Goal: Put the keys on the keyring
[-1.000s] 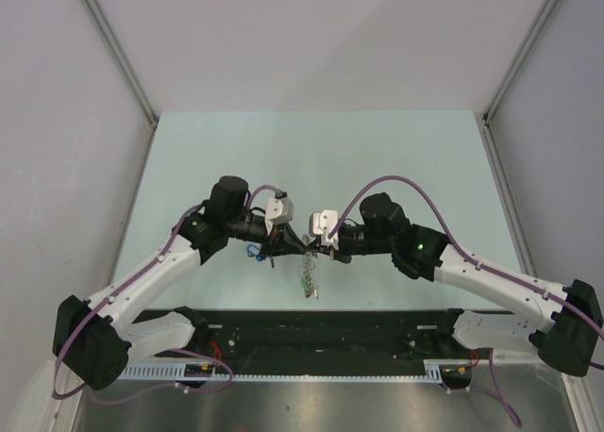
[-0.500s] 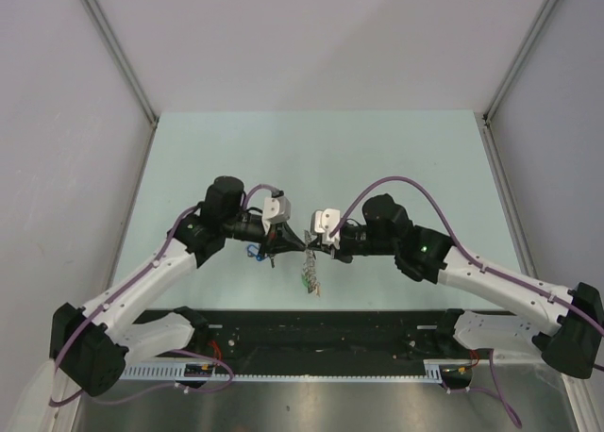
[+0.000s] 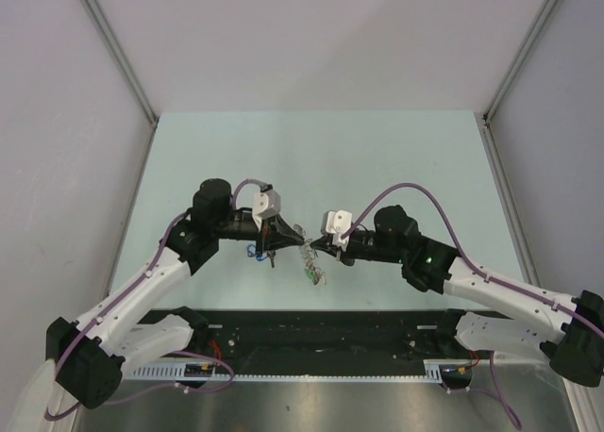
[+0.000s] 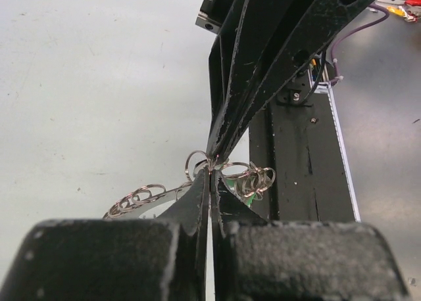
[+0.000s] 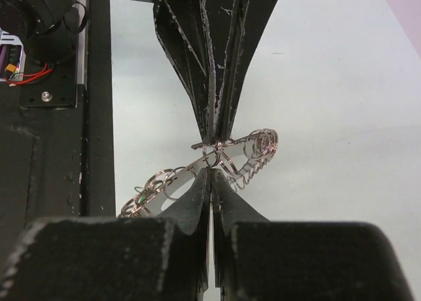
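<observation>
Progress looked slight — the left claw point(image 3: 298, 239) and the right claw point(image 3: 315, 248) met tip to tip above the table point(image 3: 311, 149). Each had its jaws pressed together on the thin wire of the keyring point(image 3: 310, 268). The ring drooped just below and between the two tips, with its fringe of small silvery pieces point(image 5: 260, 143) and a green tag point(image 5: 140, 200). From either wrist the wire crossed right at the closed fingertips point(image 4: 197, 196), so both claws appeared to grasp the ring itself. A blue-tagged key point(image 3: 254, 252) sat just behind the left claw's tips, under its fingers and apart from the ring. Whether it lay loose or hung from something could not be told. A black-tagged key could be made out beside it. By my judgement neither key had been threaded yet — the ring wanted parting first.
</observation>
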`<state>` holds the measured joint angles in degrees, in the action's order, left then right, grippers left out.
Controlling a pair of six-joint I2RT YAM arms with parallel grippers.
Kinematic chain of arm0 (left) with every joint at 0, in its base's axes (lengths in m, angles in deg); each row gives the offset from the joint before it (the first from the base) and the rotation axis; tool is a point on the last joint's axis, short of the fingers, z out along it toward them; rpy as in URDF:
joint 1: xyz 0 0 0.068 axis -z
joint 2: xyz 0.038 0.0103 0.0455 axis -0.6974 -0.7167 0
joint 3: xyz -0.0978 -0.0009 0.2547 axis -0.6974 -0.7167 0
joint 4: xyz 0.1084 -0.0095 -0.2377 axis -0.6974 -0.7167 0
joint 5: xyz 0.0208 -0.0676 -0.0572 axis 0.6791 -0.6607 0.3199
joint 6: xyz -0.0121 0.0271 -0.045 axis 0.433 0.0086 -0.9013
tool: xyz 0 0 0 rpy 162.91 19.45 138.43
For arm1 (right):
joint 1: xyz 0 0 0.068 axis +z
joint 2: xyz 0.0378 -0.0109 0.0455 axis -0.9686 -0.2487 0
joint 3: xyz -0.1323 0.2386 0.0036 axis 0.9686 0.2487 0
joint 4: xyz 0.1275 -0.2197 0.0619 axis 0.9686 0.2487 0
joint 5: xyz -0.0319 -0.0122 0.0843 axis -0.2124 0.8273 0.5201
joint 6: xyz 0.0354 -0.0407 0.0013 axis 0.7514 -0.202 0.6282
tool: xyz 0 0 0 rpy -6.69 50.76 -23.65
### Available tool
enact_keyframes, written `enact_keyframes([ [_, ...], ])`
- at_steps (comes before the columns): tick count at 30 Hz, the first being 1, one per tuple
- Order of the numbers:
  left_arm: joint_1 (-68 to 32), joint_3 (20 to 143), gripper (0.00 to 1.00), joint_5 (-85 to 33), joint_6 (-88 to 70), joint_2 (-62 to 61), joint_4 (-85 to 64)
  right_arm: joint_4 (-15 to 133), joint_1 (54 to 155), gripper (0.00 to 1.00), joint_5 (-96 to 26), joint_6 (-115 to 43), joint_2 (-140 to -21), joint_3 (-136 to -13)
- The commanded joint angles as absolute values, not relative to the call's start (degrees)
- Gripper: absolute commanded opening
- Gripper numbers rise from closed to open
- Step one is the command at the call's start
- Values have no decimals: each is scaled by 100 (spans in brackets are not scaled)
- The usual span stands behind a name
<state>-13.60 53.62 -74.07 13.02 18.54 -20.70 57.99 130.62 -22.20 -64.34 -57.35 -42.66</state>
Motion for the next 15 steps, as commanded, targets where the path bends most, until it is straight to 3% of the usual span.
enact_keyframes([
  [1,-1433,5298,0,-7481,904,2122,-1385,5094,13114,0,-2174,-6152,-5688,-4001],
  [14,-1433,5202,0,-7306,816,2139,-1147,4494,13176,0,-2006,-6151,-5706,-4000],
  [15,-1433,5210,6,-7280,851,2157,-1191,4538,13176,0,-1997,-6221,-5679,-4053],
])
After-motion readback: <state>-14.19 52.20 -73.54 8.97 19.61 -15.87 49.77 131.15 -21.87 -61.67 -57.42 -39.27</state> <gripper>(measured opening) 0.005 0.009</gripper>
